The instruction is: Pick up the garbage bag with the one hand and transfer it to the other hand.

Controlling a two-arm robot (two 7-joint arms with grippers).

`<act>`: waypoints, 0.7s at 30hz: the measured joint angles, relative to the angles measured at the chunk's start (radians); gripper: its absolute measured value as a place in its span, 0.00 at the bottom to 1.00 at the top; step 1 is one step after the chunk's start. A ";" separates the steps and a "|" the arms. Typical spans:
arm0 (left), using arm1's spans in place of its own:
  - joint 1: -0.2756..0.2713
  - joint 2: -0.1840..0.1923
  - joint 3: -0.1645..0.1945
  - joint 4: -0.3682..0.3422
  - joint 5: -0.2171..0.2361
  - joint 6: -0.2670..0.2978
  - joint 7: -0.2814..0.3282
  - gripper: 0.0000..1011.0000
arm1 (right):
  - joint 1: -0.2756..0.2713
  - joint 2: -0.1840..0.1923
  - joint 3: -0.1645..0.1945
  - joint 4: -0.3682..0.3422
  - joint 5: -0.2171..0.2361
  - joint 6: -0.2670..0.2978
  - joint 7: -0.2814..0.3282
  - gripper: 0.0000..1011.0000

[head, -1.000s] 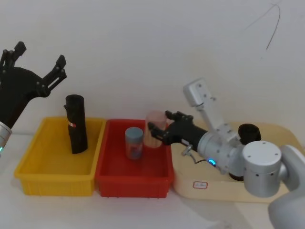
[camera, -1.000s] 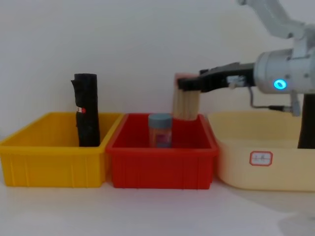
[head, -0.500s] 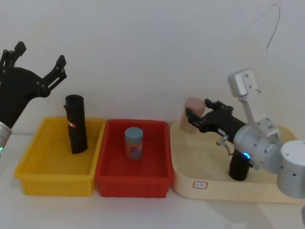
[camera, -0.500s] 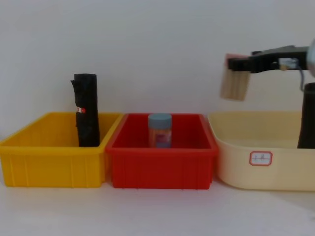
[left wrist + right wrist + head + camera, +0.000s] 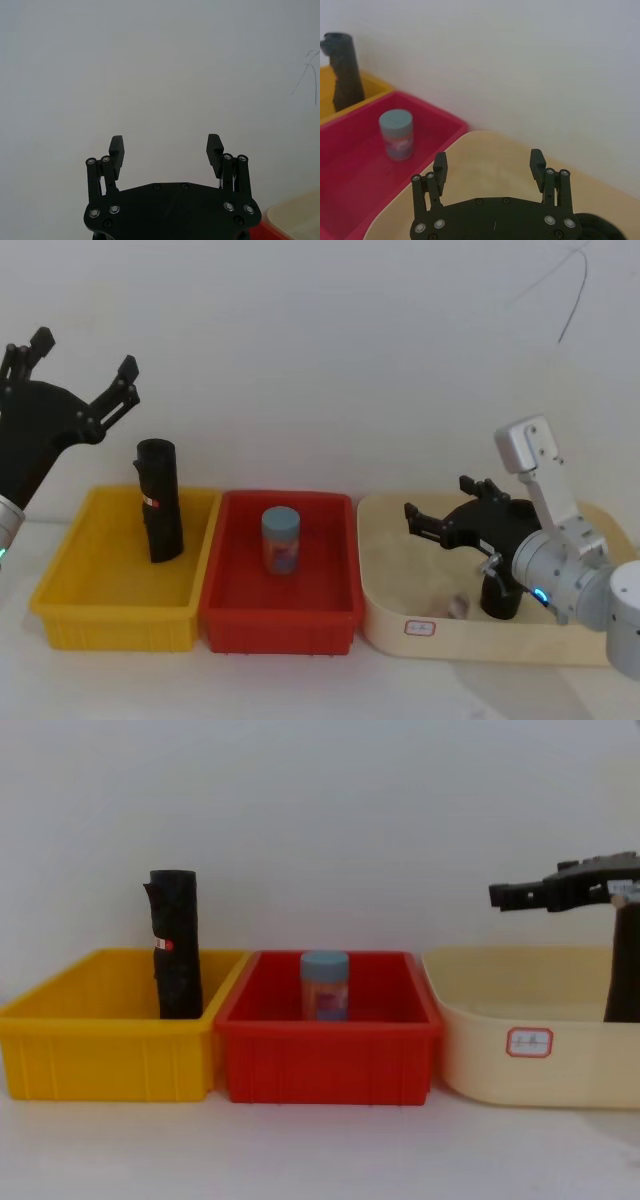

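Evidently the right gripper [image 5: 440,502] has just let go of its load; half a second ago it held a pale tan cylinder above the beige tray [image 5: 520,645], and now its fingers stand spread and empty over that tray. A small pale shape lies on the tray floor beside the slim black roll [image 5: 500,595]; it is too indistinct to identify. The left gripper [image 5: 85,355] has not shifted in that time; it hangs high at the left, fingers wide apart, holding nothing.

The bag [image 5: 160,500] stands in the yellow bin [image 5: 60,615], leaning slightly, untouched, well below and to the right of the left gripper. Judgement: the side errand looks finished and both grippers are free; the task proper has not begun, with pick-up and hand-over both outstanding.

Views compared: the chest view shows the bag [image 5: 175,945] from the side, rising clear above the bin rim with its red label band, and the right gripper [image 5: 520,895] level and high above the tray; the right wrist view takes in the bag [image 5: 342,70], the jar [image 5: 396,134] in the red bin [image 5: 350,180] and the parted right gripper [image 5: 487,162]; the left wrist view shows the left gripper [image 5: 165,145] against bare wall, so it is aimed away from the bag.
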 joint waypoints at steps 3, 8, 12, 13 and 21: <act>0.000 0.000 0.000 0.000 0.000 0.000 0.000 0.99 | -0.008 0.006 -0.010 -0.007 -0.001 0.004 0.010 0.99; 0.000 0.000 0.000 0.000 0.000 0.000 0.000 0.99 | -0.023 0.015 -0.021 -0.026 0.000 0.006 0.023 0.99; 0.000 0.000 0.000 0.000 0.000 0.000 0.000 0.99 | -0.041 0.025 -0.022 -0.050 0.008 0.006 0.034 0.99; 0.000 0.000 0.000 0.000 0.000 0.000 0.000 0.99 | -0.044 0.026 -0.022 -0.053 0.011 0.006 0.036 0.99; 0.000 0.000 0.000 0.000 0.000 0.000 0.000 0.99 | -0.110 0.057 -0.006 -0.140 0.047 0.000 0.060 0.99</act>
